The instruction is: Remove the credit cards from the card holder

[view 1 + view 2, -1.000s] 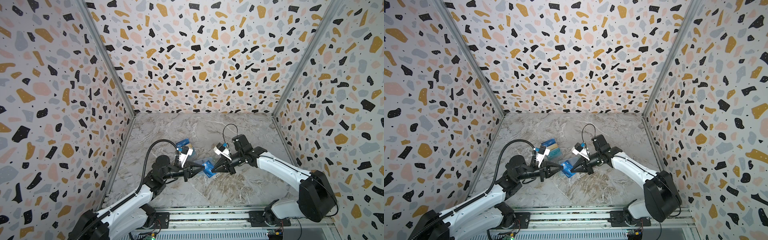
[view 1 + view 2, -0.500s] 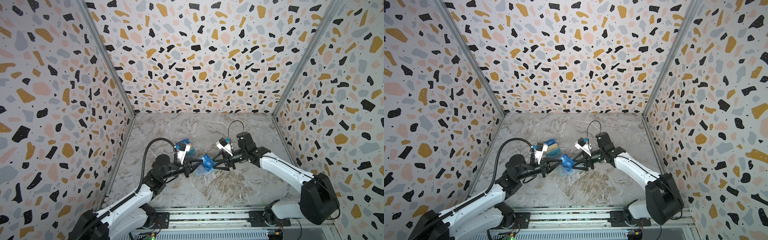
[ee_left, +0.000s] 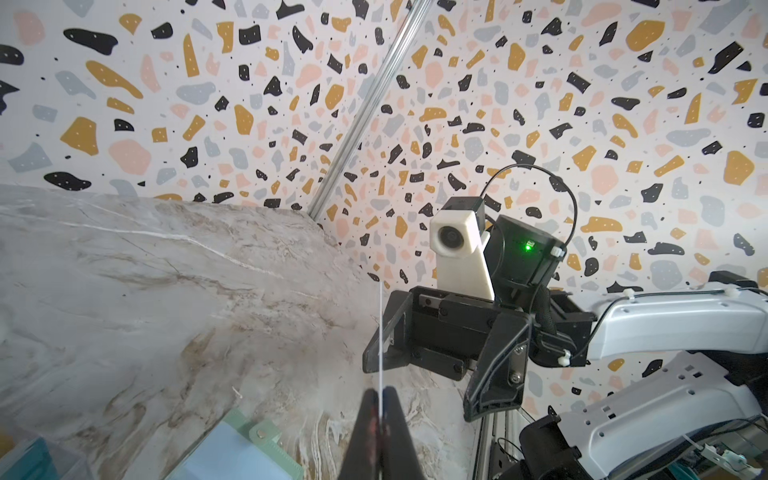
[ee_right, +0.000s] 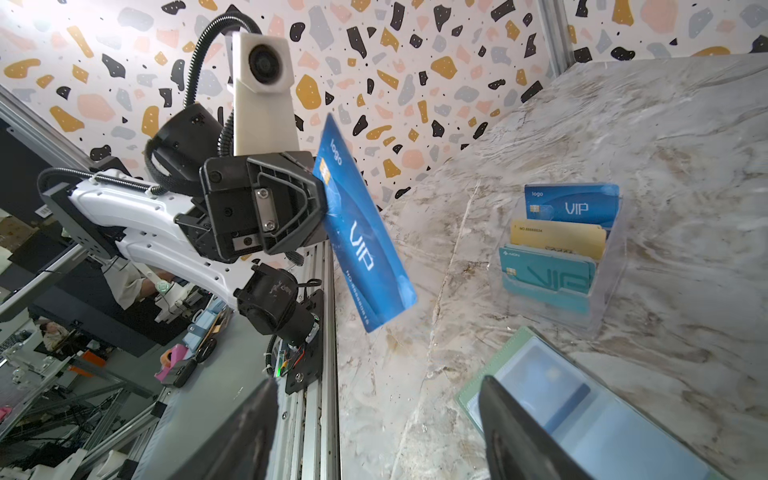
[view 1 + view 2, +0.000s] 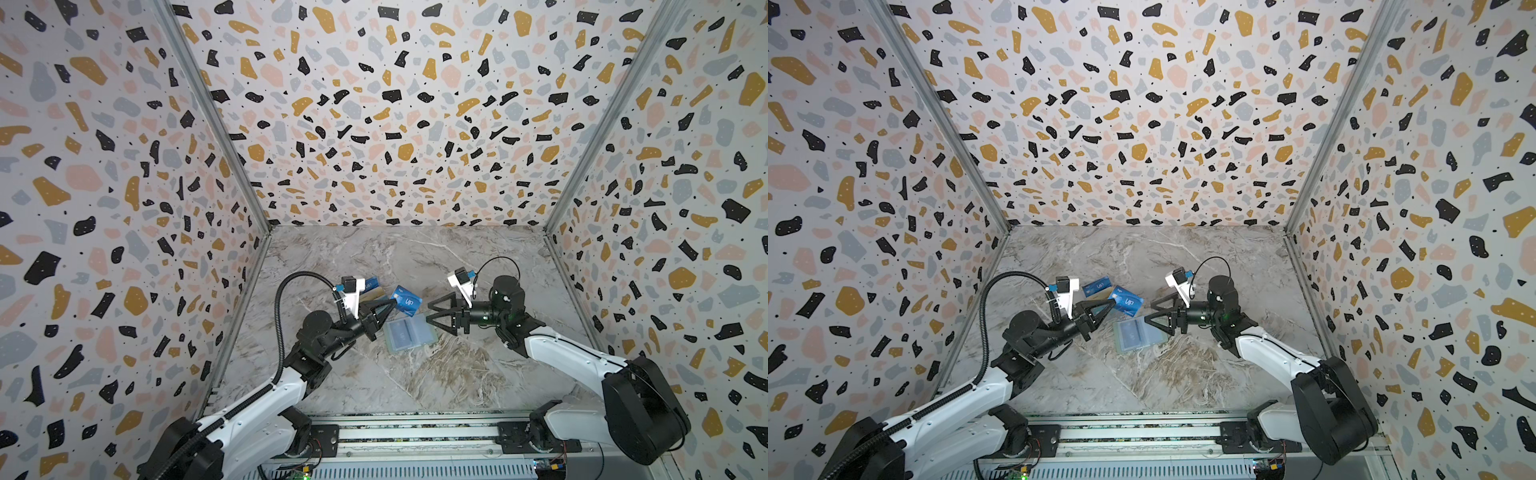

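My left gripper (image 5: 392,303) is shut on one corner of a blue credit card (image 5: 407,300) with "VIP" lettering and holds it in the air, tilted. In the right wrist view the card (image 4: 361,237) hangs from those jaws; in the left wrist view it is a thin edge-on line (image 3: 380,332). The mint-green card holder (image 5: 409,333) lies open and flat on the table below and between the grippers. A pale blue card (image 4: 552,395) shows in its clear sleeve. My right gripper (image 5: 430,314) stands open just right of the holder, holding nothing.
A clear tiered plastic stand (image 4: 606,266) sits behind the left gripper with a blue VIP card, a gold card and a teal VIP card in it. It shows in both top views (image 5: 1096,288). Terrazzo walls enclose the marble table (image 5: 415,386) on three sides.
My right gripper has opened and moved toward the back of the table. The left gripper keeps the blue card, now clear of the card holder, which lies on the table.
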You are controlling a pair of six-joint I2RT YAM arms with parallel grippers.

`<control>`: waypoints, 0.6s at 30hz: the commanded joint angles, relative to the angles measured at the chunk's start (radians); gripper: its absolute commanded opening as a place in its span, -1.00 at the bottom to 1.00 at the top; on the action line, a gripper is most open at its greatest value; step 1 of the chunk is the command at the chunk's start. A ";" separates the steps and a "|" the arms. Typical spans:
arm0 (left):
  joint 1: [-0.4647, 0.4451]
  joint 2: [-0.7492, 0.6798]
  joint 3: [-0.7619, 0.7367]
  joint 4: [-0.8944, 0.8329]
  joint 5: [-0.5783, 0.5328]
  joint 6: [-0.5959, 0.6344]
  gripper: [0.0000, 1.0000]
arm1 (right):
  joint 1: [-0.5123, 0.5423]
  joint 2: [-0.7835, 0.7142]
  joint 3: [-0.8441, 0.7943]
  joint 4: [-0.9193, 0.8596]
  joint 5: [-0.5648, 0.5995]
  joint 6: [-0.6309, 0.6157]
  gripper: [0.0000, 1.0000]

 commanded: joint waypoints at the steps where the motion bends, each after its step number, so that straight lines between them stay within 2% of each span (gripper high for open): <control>1: 0.004 -0.001 -0.025 0.195 -0.043 -0.028 -1.00 | 0.007 0.009 0.005 0.255 0.038 0.159 0.49; 7: 0.004 0.023 -0.050 0.332 -0.070 -0.069 -1.00 | 0.038 0.064 0.051 0.302 0.049 0.196 0.23; 10: 0.004 0.050 -0.058 0.405 -0.066 -0.100 -1.00 | 0.053 0.096 0.053 0.388 0.057 0.242 0.18; 14: 0.004 0.080 -0.067 0.496 -0.065 -0.137 -1.00 | 0.064 0.138 0.053 0.527 0.060 0.327 0.01; 18: 0.004 0.102 -0.074 0.544 -0.071 -0.152 -1.00 | 0.082 0.166 0.074 0.580 0.063 0.358 -0.17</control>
